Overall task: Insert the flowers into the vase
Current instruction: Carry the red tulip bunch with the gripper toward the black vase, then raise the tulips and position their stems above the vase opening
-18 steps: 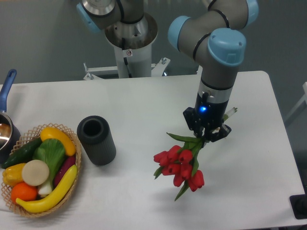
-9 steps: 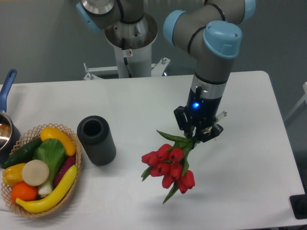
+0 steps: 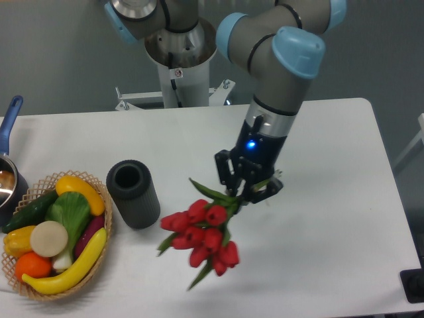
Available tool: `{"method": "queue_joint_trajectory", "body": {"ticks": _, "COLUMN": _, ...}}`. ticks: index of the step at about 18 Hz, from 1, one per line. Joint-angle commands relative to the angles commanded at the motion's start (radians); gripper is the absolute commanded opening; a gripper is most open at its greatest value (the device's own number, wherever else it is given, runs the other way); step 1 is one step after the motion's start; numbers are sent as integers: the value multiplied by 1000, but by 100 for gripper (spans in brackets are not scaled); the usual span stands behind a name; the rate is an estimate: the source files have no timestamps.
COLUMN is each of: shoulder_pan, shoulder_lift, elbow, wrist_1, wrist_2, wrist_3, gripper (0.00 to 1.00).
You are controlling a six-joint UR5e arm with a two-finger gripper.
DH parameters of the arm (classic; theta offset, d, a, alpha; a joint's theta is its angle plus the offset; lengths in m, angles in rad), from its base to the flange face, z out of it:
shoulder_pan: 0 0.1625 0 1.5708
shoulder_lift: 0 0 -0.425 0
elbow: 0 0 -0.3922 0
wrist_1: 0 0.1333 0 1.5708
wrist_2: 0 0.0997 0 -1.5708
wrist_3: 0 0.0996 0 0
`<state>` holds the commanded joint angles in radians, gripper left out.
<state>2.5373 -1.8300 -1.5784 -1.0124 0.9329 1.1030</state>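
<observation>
Hand (image 3: 246, 192) clamped on stems of flowers (image 3: 200, 232), red buds hanging toward 7 o'clock, apparently clear of desk (image 3: 331, 218). Vase (image 3: 133, 193) upright at 9 o'clock of buds, close but apart, mouth unfilled

On the table (image 3: 331, 265): basket (image 3: 99, 262) far left, vase (image 3: 133, 193) just right of it, flowers (image 3: 199, 235) right of the vase, under the end effector (image 3: 245, 192). Behind the basket, pot (image 3: 8, 179) at the edge.
</observation>
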Motion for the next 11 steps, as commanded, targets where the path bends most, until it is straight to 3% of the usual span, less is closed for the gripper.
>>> {"method": "queue_joint_trajectory", "body": {"ticks": 3, "shoulder_pan": -5, "shoulder_lift": 3, "elbow": -6, "wrist_1": 2, "wrist_2": -92, "wrist_3": -29, "gripper": 0}}
{"method": "queue_joint_trajectory", "body": {"ticks": 5, "shoulder_pan": 3, "shoulder_lift": 3, "elbow": -21, "wrist_1": 23, "wrist_2": -217, "wrist_3": -38, "gripper": 0}}
{"method": "queue_joint_trajectory", "body": {"ticks": 7, "shoulder_pan": 5, "shoulder_lift": 11, "elbow": -58, "wrist_1": 81, "wrist_2": -293, "wrist_3": -57, "gripper": 0}}
{"method": "queue_joint_trajectory", "body": {"ticks": 10, "shoulder_pan": 8, "shoulder_lift": 18, "elbow": -121, "wrist_1": 216, "wrist_2": -309, "wrist_3": -84, "gripper": 0}}
{"method": "queue_joint_trajectory", "body": {"ticks": 11, "shoulder_pan": 8, "shoulder_lift": 20, "elbow": -123, "wrist_1": 238, "wrist_2": -322, "wrist_3": -92, "gripper": 0}}
